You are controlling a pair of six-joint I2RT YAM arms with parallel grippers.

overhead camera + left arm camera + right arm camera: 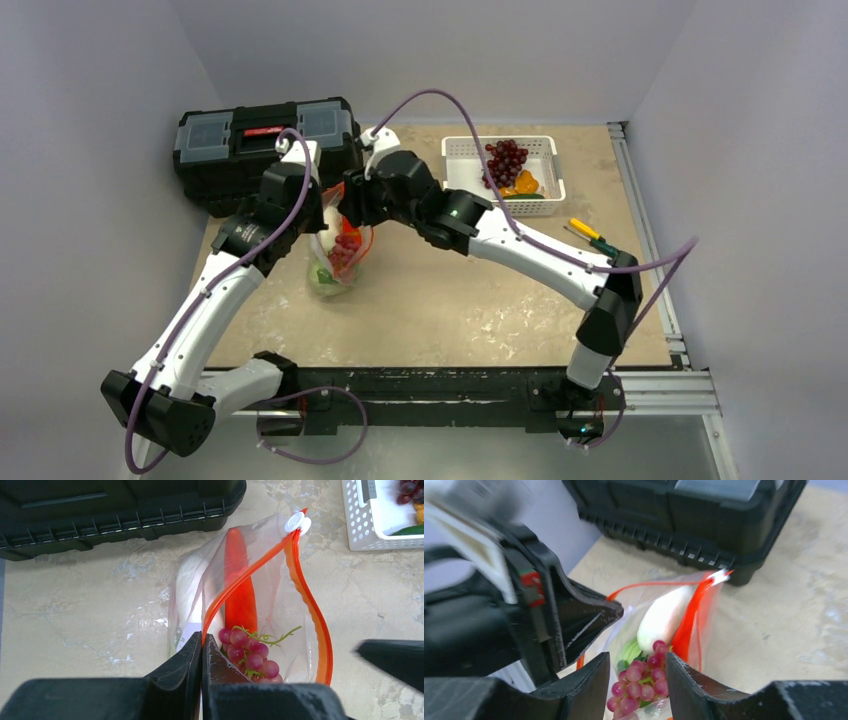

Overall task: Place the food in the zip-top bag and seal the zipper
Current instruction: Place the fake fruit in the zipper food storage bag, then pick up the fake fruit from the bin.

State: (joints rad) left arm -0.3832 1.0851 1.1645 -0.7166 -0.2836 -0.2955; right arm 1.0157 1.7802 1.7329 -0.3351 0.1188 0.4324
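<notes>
Left wrist view: left gripper [202,652] fingers pressed together, pinching the bag [280,595] at its near rim. The zipper [312,605] gapes, with its slider [297,522] near the toolbox [100,510]. Right gripper [636,677] fingers are spread over the bagged grapes [634,690]. Bare table [75,605] separates bag and basket [372,535]. The white label [189,631] is unreadable.

Lower bag [267,582] behind left pincer [202,652]

Zip-top bag [278,605] — clear glossy plastic, toolbox [120,505] matt

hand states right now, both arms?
Left hand: closed on the zip-top bag at its rim.
Right hand: open, holding nothing.
</notes>
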